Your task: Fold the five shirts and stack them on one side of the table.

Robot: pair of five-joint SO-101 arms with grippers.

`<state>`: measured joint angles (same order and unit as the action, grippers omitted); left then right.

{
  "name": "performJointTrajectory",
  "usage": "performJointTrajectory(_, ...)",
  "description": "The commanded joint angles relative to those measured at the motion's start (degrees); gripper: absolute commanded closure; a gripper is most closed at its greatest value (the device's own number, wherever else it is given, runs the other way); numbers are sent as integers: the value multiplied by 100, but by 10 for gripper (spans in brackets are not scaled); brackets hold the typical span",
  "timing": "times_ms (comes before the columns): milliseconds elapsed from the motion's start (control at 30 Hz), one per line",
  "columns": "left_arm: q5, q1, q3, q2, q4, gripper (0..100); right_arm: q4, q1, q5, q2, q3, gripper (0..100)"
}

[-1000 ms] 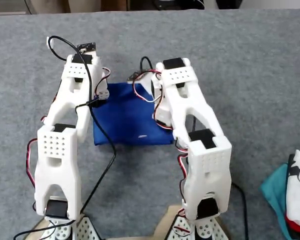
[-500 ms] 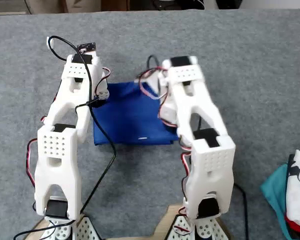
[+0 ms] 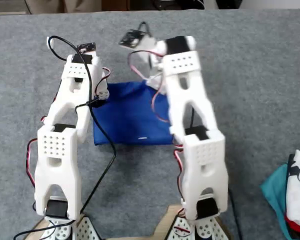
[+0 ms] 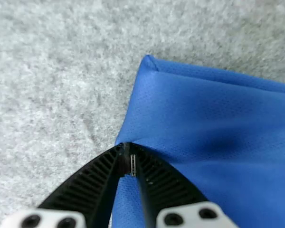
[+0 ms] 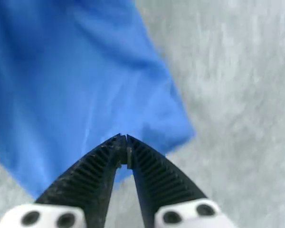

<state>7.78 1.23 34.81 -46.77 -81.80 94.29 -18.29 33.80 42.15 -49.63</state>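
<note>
Since other garments presumably wait their turn, a heap of clothes point(image 3: 296, 195) (teal, white, a bit of red) lies at the near right edge of the table point(image 3: 250, 75), well apart from the work. Farther in, between the two arms, the blue shirt point(image 3: 127, 117) lies flat as a folded rectangle. At its far left corner the left tool point(image 4: 128, 153) sits with its jaws closed, tips touching the hem. It seems to pin the cloth so the fold does not slip, though I cannot tell whether fabric is nipped between the tips. Beyond, the right tool point(image 5: 123, 142) hangs above the shirt's far right part, jaws closed and holding nothing, likely raised to leave the fold alone.
</note>
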Motion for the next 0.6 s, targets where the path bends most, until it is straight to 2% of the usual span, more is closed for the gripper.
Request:
performJointTrajectory(0,-9,-62,26,84,185,981,-484,-75,70,409,-549,993)
performJointTrajectory(333,-9,-62,26,84,185,981,-1011,857,62,2018,-2246,993)
performJointTrajectory(567,-9,-62,26,84,185,981,-835,954,62,2695,-4040,991)
